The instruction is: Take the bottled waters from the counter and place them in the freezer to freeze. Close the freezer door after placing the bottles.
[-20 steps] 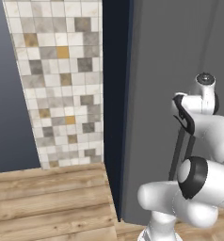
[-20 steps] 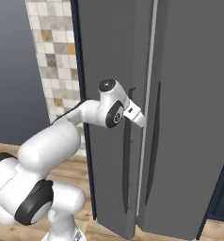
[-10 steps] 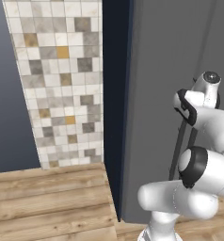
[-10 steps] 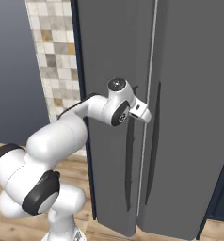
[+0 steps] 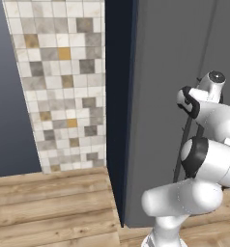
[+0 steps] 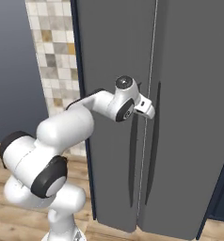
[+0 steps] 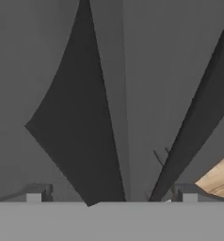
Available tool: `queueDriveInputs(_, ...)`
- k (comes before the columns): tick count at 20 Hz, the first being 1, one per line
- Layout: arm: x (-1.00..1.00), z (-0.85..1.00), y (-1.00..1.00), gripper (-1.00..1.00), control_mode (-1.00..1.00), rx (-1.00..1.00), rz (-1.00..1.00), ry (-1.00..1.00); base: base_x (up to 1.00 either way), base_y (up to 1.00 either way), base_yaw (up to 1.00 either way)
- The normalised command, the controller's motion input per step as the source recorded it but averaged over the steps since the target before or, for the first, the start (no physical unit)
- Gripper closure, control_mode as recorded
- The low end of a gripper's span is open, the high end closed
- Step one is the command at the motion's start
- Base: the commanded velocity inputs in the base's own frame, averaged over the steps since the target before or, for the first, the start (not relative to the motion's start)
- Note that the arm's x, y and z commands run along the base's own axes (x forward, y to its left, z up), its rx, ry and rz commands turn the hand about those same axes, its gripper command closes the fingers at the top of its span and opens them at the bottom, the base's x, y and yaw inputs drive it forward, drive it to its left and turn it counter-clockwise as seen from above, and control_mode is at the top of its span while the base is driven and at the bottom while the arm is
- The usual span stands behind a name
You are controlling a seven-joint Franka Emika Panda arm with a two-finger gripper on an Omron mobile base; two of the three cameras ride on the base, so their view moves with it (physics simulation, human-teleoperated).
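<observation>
At centre right of the right base view, the gripper (image 6: 147, 107) sits close against the closed freezer door (image 6: 109, 56), beside its dark handle (image 6: 132, 160). In the hand view, both fingertips (image 7: 35, 194) stand wide apart with the dark handle reaching down between them.
</observation>
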Motion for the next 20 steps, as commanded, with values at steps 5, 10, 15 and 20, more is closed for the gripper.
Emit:
queueDriveInputs(5, 0.35, 0.0, 0.0, -1.0, -1.0, 0.0, 0.0, -0.01, 0.0, 0.0, 0.0)
queueDriveInputs(10, 0.42, 0.0, 0.0, -1.0, -1.0, 0.0, 0.0, -0.03, 0.0, 0.0, 0.0)
queueDriveInputs(15, 0.36, -0.01, 0.0, -1.0, -1.0, 0.0, 0.0, -0.05, 0.0, 0.0, 0.0)
queueDriveInputs(20, 0.31, -0.03, 0.0, -1.0, -1.0, 0.0, 0.0, -0.06, 0.0, 0.0, 0.0)
